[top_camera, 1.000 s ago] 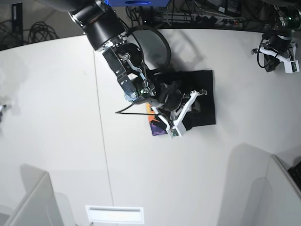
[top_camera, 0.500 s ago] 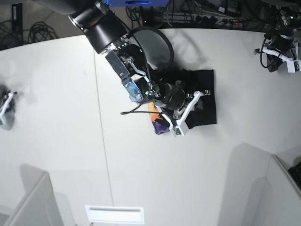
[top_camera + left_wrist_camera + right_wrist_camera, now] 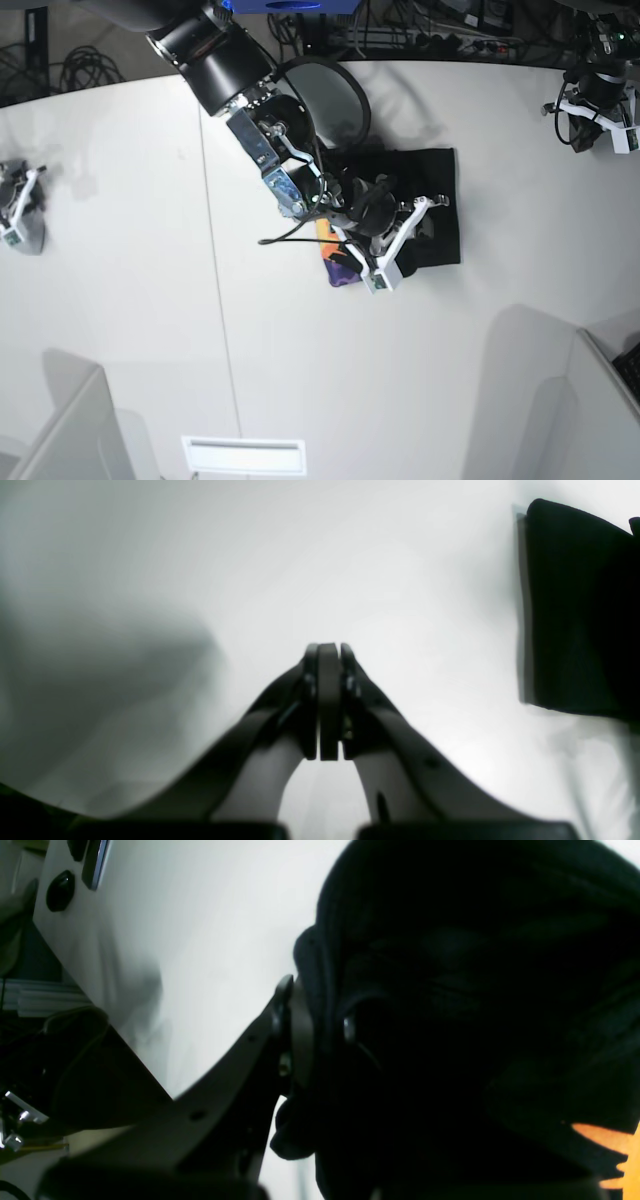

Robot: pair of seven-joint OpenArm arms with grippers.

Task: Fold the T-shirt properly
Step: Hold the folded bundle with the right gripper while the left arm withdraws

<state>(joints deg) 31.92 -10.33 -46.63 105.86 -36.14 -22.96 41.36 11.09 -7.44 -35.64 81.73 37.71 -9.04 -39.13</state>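
Your right gripper (image 3: 425, 212), clamped on the T-shirt (image 3: 435, 215), has nudged slightly toward the table's (image 3: 120, 300) right edge, the left gripper (image 3: 600, 125) has drifted toward the far right corner, and a small white device (image 3: 20, 210) has come in at the left edge.

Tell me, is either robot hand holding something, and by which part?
The right hand pinches a fold of the black cloth T-shirt. The left hand is shut, empty.

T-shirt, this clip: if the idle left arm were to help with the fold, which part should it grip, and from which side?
Probably the T-shirt's free straight edge, seen at the right of the left wrist view. It lies flat and unobstructed, so a low approach from the open table side suits. The right gripper already pinches bunched cloth on the opposite side. The left gripper is shut and would need opening.
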